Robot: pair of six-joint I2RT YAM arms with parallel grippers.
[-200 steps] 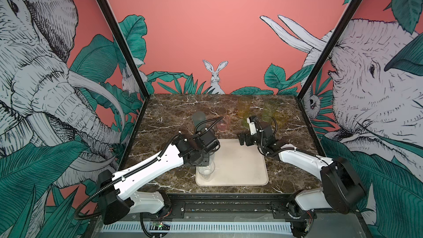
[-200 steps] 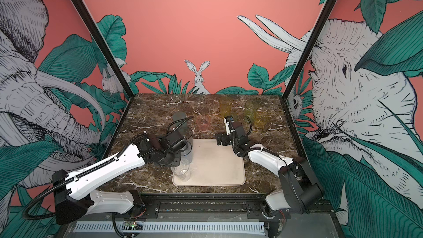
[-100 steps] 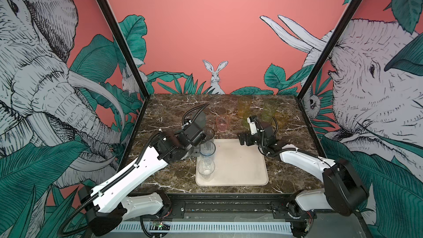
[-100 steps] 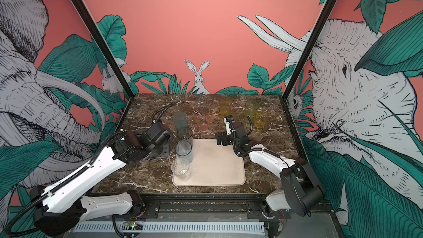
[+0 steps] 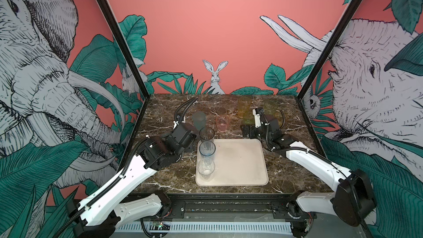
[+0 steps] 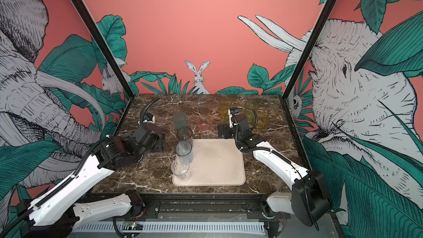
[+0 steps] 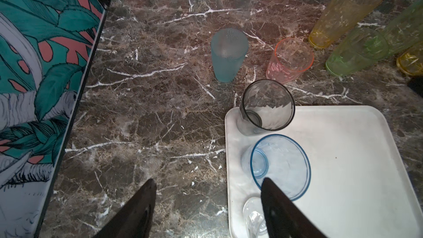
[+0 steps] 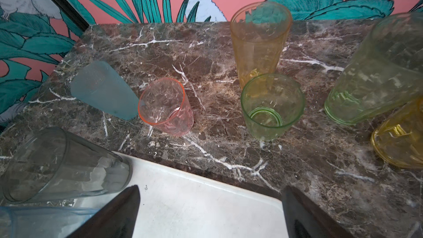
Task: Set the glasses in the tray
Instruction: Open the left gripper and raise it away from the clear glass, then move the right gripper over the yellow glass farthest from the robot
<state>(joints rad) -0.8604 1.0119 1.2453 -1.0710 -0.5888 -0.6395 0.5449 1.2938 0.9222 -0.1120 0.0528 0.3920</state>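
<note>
Left fingers (image 7: 137, 211): spread wide, only marble between them.
Left gripper (image 7: 207, 182): empty, over the marble tabletop (image 5: 180, 175) at the tray's 10 o'clock.
Right fingers (image 8: 116, 216): wide apart, holding nothing.
Right gripper (image 8: 210, 187): above the tray's 1 o'clock corner.
Tray (image 5: 240, 161): one, cream, flat on the marble.
Glasses in tray: three along its 9 o'clock edge: smoky grey tumbler (image 7: 266, 108), blue tumbler (image 7: 280, 165), clear tumbler (image 7: 254, 216) (all upright).
Glasses on marble: six, from 11 to 1 o'clock of the tray: teal tumbler (image 7: 229, 53), pink tumbler (image 7: 289, 59), tall amber tumbler (image 8: 258, 42), short green tumbler (image 8: 271, 106), tall green tumbler (image 8: 377, 76), short yellow tumbler (image 8: 400, 133).
Views: the left wrist view shows the clear tumbler, the right wrist view does not. The right wrist view shows the green and yellow ones plainly, while in both top views they sit partly behind the right arm.
</note>
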